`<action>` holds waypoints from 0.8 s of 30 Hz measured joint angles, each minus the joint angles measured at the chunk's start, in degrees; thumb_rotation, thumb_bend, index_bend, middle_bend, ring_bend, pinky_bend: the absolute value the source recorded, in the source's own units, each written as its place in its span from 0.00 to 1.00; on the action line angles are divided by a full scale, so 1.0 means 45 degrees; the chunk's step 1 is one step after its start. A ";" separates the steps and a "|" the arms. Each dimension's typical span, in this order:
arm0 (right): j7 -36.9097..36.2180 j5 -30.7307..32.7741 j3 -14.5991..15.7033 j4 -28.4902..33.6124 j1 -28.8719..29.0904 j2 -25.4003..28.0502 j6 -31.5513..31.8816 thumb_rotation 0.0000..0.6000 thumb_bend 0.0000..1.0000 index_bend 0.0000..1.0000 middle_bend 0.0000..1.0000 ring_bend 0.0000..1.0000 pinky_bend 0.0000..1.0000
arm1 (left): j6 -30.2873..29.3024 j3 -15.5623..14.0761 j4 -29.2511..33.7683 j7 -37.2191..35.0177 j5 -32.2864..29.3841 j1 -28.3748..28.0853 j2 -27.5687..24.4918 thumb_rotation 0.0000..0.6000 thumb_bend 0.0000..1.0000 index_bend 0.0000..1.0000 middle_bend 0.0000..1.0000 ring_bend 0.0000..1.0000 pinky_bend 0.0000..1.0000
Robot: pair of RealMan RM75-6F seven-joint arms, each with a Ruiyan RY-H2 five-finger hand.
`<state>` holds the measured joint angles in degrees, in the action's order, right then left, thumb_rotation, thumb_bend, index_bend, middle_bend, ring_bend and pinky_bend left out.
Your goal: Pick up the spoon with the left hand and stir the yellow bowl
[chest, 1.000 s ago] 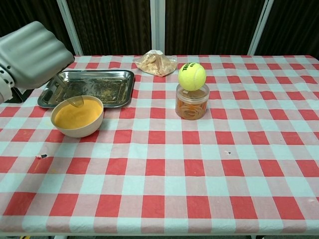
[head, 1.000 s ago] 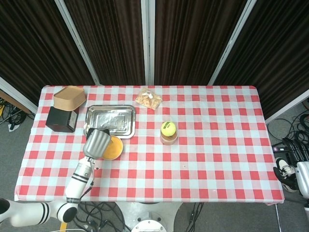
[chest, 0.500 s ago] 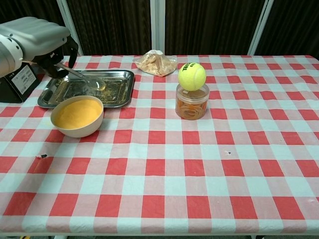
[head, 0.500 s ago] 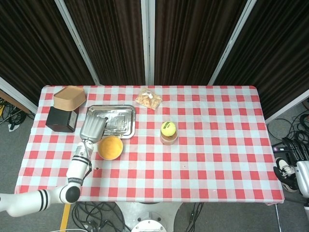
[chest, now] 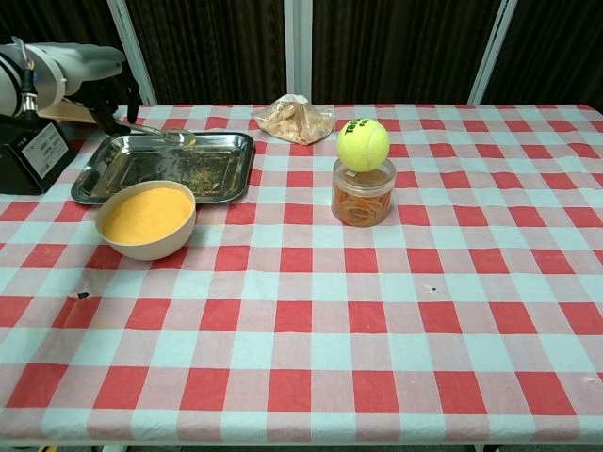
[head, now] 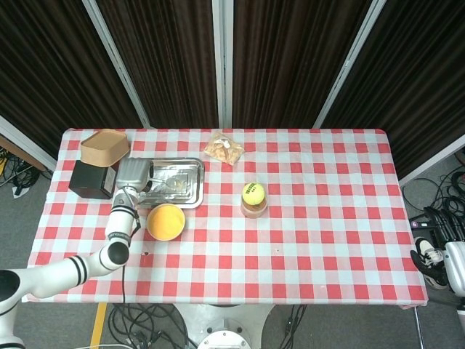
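1. Checked red-and-white tablecloth (chest: 396,311) carries a yellow bowl (chest: 146,219) (head: 166,222).
2. Behind that bowl, over the metal tray (chest: 212,169) (head: 190,190), the left hand (chest: 89,66) (head: 134,174) grips the spoon (chest: 160,137).
3. Right hand: at the right edge of the head view.

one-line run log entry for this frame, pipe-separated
left hand: holds spoon over metal tray | spoon clear of yellow bowl | right hand: at right edge of head view
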<state>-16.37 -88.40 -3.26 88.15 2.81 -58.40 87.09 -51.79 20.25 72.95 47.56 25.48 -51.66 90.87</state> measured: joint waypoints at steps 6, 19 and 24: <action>0.0071 -0.0010 -0.0014 0.0050 0.0018 0.0027 -0.0002 1.00 0.27 0.00 0.08 0.00 0.00 | 0.0215 -0.0307 -0.0413 -0.0088 -0.0700 -0.0248 0.0085 1.00 0.32 0.37 0.95 0.94 0.99; 0.0088 -0.0055 0.0007 0.0127 0.0071 0.0136 -0.0086 1.00 0.27 0.00 0.07 0.00 0.00 | -0.1799 -0.1036 0.1730 -0.2926 0.2747 0.1536 -0.1401 1.00 0.24 0.31 0.64 0.59 0.78; -0.0081 -0.0073 0.0026 0.0025 0.0085 0.0099 -0.0112 1.00 0.27 0.00 0.03 0.00 0.00 | -0.3838 -0.2070 0.2606 -0.4965 0.6020 0.3325 -0.2425 1.00 0.22 0.32 0.43 0.38 0.45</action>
<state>-16.73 -88.73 -3.14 88.26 3.20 -57.96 86.58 -69.06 10.94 84.68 25.22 52.57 -36.70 79.96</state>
